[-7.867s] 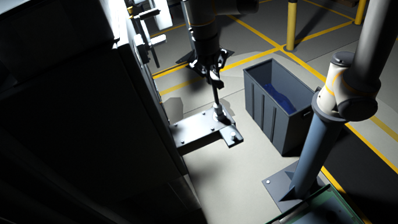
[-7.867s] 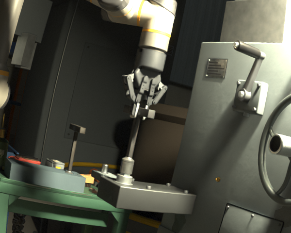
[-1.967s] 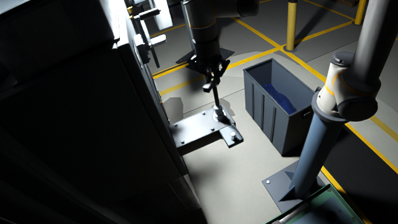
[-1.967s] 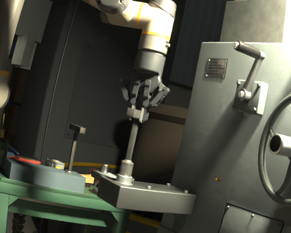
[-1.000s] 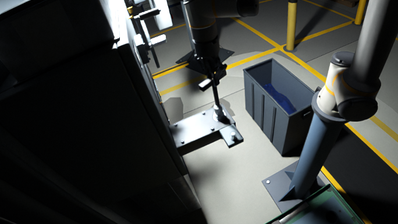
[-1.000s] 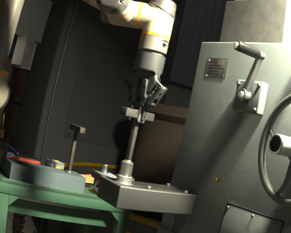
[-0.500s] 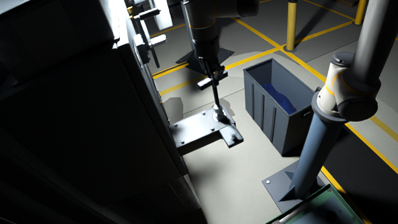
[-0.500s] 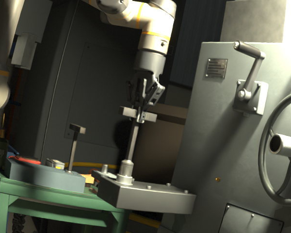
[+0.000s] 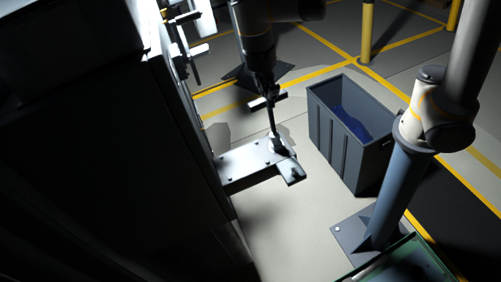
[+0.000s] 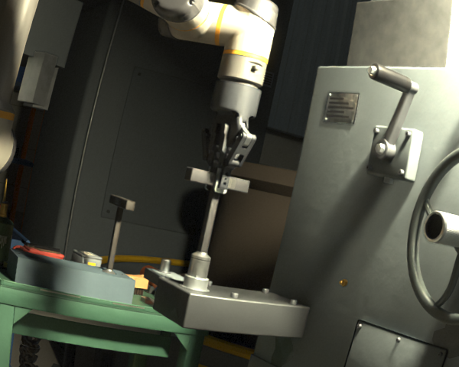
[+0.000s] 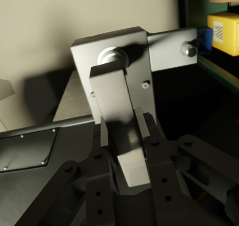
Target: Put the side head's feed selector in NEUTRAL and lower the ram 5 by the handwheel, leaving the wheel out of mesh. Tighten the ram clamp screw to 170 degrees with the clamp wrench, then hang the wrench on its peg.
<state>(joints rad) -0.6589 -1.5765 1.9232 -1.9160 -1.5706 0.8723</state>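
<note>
The ram clamp screw [image 11: 112, 56] is mostly hidden under the socket of the clamp wrench [image 10: 208, 221]. The wrench stands upright on the clamp bracket [image 10: 230, 306] [image 9: 255, 160] that juts from the machine's side. Its T-handle crossbar [image 10: 217, 179] [image 11: 119, 106] is at the top. A short peg [image 11: 188, 50] [image 9: 294, 171] [image 10: 165, 265] rises from the bracket's outer tab. On the machine face the feed selector lever [image 10: 392, 110] points up and slightly right. The handwheel [image 10: 443, 233] is to its lower right. My gripper [image 10: 221, 177] [image 9: 271, 98] [image 11: 124, 146] comes down from above and grips the wrench's crossbar.
The dark machine body [image 9: 92, 135] fills the left side. A grey bin [image 9: 351, 131] with blue contents stands on the floor to the right of the bracket. A green bench [image 10: 79, 312] with a second T-handled tool [image 10: 117, 233] sits beside the bracket. The arm's base column [image 9: 395, 194] stands nearby.
</note>
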